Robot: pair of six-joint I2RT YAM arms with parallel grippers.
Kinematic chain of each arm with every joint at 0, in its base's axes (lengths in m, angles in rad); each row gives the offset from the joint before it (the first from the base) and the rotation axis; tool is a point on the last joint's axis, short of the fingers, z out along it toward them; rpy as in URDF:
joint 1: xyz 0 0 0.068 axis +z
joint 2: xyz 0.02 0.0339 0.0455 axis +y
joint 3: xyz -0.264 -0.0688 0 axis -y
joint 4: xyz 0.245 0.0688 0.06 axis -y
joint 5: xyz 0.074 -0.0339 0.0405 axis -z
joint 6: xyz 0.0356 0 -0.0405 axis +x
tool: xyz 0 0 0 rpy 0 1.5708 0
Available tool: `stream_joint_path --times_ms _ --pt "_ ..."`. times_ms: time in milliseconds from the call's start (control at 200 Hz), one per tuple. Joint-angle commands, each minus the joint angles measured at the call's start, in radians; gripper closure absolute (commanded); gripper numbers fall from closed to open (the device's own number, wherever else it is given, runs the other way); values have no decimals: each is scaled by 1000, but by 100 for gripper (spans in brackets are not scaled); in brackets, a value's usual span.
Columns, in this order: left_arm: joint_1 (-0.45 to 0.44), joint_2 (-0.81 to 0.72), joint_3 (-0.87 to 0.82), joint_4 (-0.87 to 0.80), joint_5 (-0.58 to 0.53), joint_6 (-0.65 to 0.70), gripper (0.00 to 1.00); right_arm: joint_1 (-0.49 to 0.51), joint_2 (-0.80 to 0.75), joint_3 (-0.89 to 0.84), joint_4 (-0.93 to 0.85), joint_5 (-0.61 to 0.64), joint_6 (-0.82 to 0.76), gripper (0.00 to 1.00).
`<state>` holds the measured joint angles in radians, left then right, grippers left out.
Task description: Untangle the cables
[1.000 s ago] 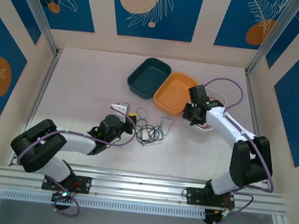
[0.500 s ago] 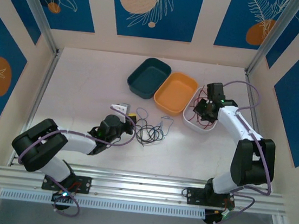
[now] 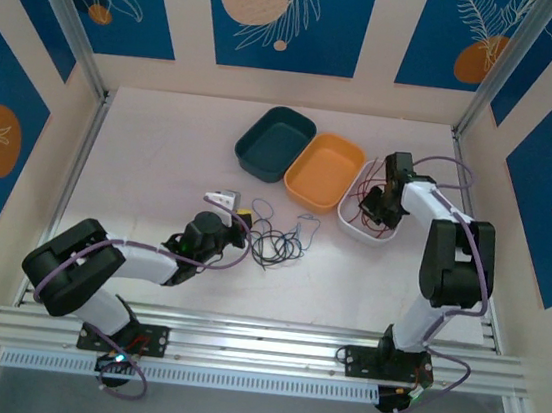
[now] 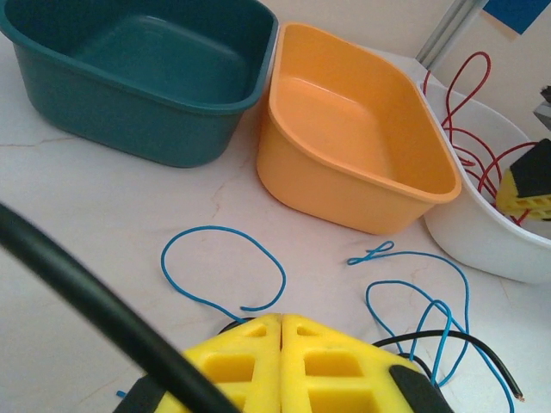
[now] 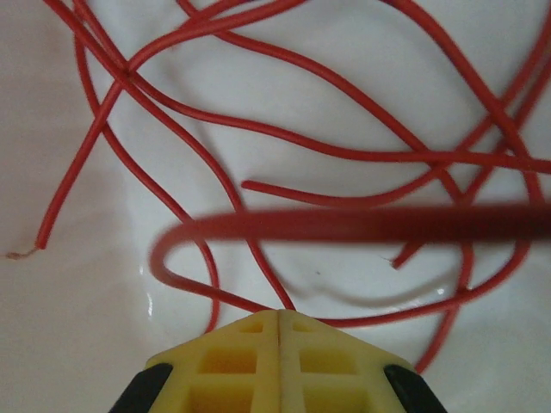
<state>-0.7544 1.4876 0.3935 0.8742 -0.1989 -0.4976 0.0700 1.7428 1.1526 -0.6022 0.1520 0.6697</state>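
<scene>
Pale tabletop (image 3: 162, 152), blue-patterned walls. Left gripper (image 4: 281, 335): pads pressed together, nothing seen between them. Blue and black cables (image 4: 413, 301) sprawl just ahead of it, loops flat and spread crosswise to the fingers. Orange bin (image 4: 344, 172) and teal bin (image 4: 129, 103) stand beyond. Right gripper (image 5: 280, 331) is shut over red cable (image 5: 344, 155) inside white bowl (image 4: 482, 232), nothing seen between its pads, strands mostly crosswise. Right wrist view picks out one frayed end pointing left; overhead, red loops rise over the rim.

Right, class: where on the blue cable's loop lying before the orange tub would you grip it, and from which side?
Probably the top of the blue cable's loop, from straight above, closing across the wire. It lies flat on the table, so a sideways approach would find nothing to pinch, and that arc sits alone, apart from the orange tub.
</scene>
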Motion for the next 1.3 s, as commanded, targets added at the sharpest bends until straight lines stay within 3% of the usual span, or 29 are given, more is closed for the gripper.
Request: stream_joint_path --times_ms 0,270,665,985,1295 --pt "10 7 13 11 17 -10 100 26 8 57 -57 -21 -27 100" --pt "11 9 13 15 13 -14 100 80 -127 29 -176 -1 -14 100" --pt "13 26 17 25 26 -28 100 45 -220 -66 -209 45 -18 100" --pt "13 10 13 15 12 -27 100 45 -293 -19 -249 69 -33 68" --pt "13 5 19 3 7 -21 100 52 -345 14 -288 83 -60 58"
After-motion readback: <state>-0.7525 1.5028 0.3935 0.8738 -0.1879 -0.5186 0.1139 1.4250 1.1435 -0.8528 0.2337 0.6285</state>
